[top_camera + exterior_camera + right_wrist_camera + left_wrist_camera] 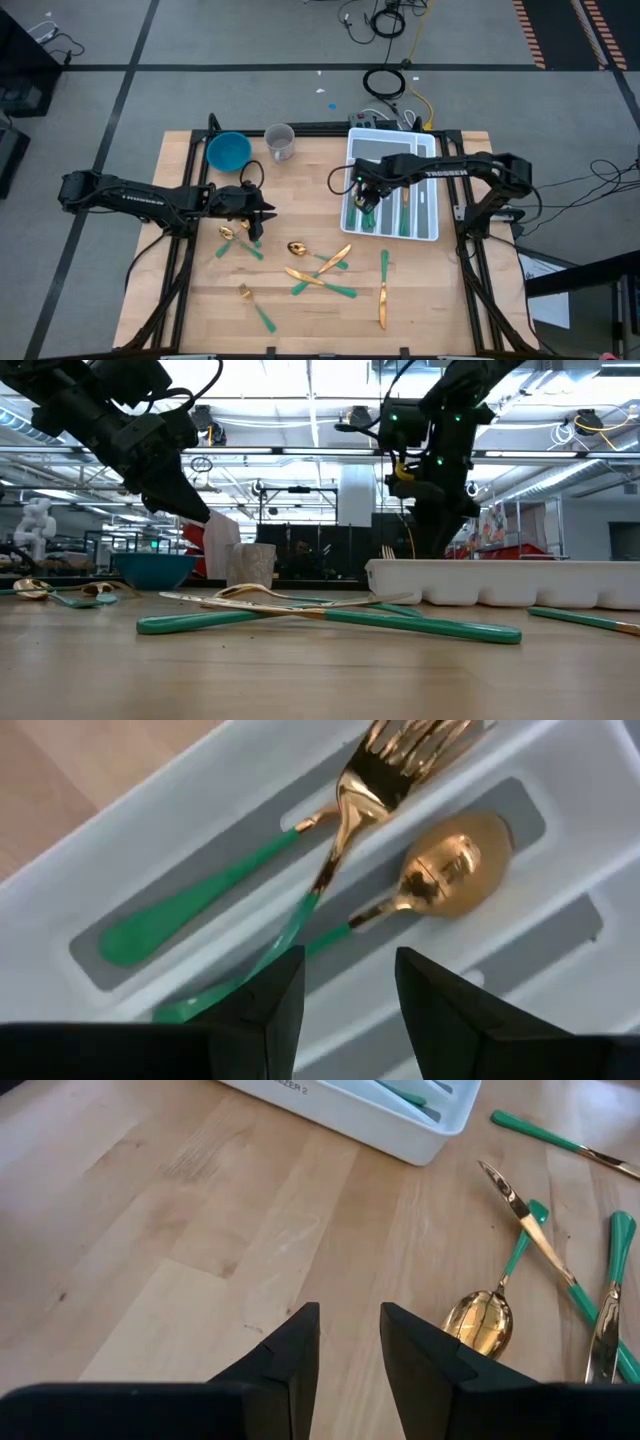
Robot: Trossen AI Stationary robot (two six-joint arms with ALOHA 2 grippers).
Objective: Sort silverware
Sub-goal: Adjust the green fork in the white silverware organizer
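**Both arms over the table, silverware split between tray and wood**

Printed in white along the right arm: "TROSSEN". On the white plastic cutlery tray [428,228], only a fragment legible in the left wrist view, ending "…EZER 2".

Pale butcher-block wooden table [200,310] on a black frame, grey floor with dark tape lines around, cables at 12 o'clock. Behind, an open workshop with ceiling strip lights.

Right gripper [345,995] poised above the tray at 3 o'clock, fingers parted, nothing between them; below, gold-headed green-handled forks [380,775] and a spoon [455,860] in adjacent slots. Left gripper [348,1345] at 9 o'clock, above bare wood, likewise parted and empty.

Remaining green-and-gold silverware [320,275] scattered from centre toward 6 o'clock. Round blue bowl [228,152] and grey mug [280,141] near 11 o'clock.
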